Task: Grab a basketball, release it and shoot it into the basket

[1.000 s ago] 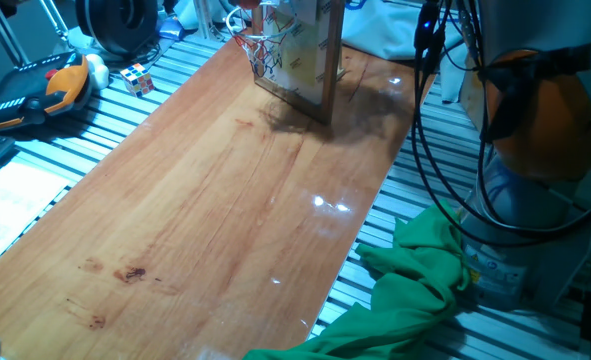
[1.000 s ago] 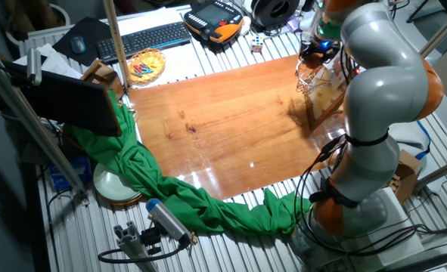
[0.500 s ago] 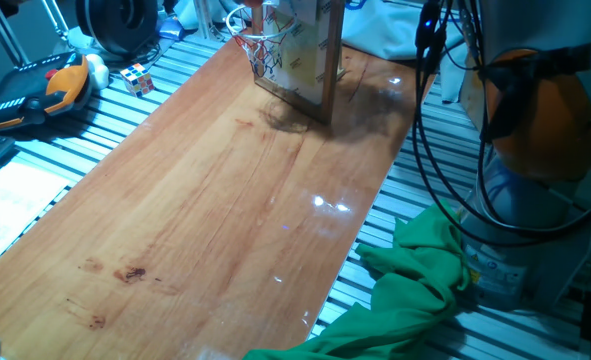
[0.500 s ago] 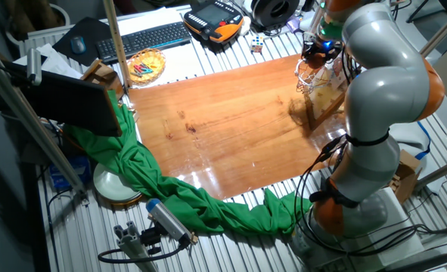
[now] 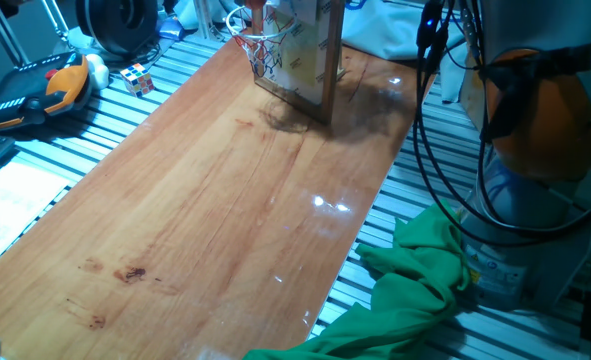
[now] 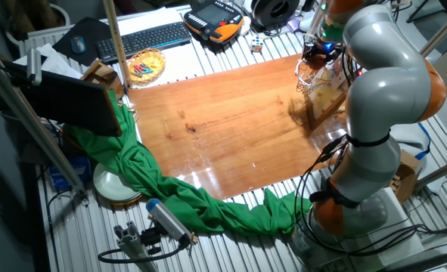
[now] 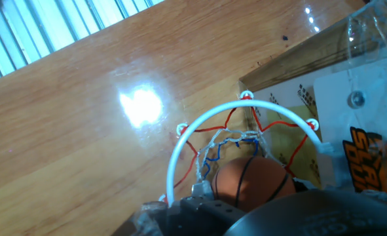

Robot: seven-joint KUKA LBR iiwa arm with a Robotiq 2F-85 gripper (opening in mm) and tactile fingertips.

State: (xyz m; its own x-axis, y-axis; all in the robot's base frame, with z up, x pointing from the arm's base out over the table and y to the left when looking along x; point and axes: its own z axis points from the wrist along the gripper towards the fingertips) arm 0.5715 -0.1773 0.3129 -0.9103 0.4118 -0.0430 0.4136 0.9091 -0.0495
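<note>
The basket stands at the far end of the wooden table: a hoop [image 5: 258, 42] with a white net on a clear, wood-framed backboard [image 5: 305, 50]. It also shows in the other fixed view [image 6: 308, 75]. My gripper [image 6: 319, 51] hangs right above the hoop. In the hand view the gripper [image 7: 245, 196] is at the bottom edge, shut on the basketball [image 7: 249, 178], a small orange ball with dark seams. The ball sits over the rim [image 7: 245, 108] and net. The gripper body hides the ball's lower part.
An orange-and-black teach pendant [image 5: 65, 85] and a puzzle cube [image 5: 138, 78] lie left of the table. A green cloth [image 5: 415, 290] drapes the near right edge. A keyboard [image 6: 144, 38] and a wicker bowl [image 6: 146, 66] lie beyond the table.
The arm has hardly moved in the other fixed view. The hoop and everything on the table stand as before.
</note>
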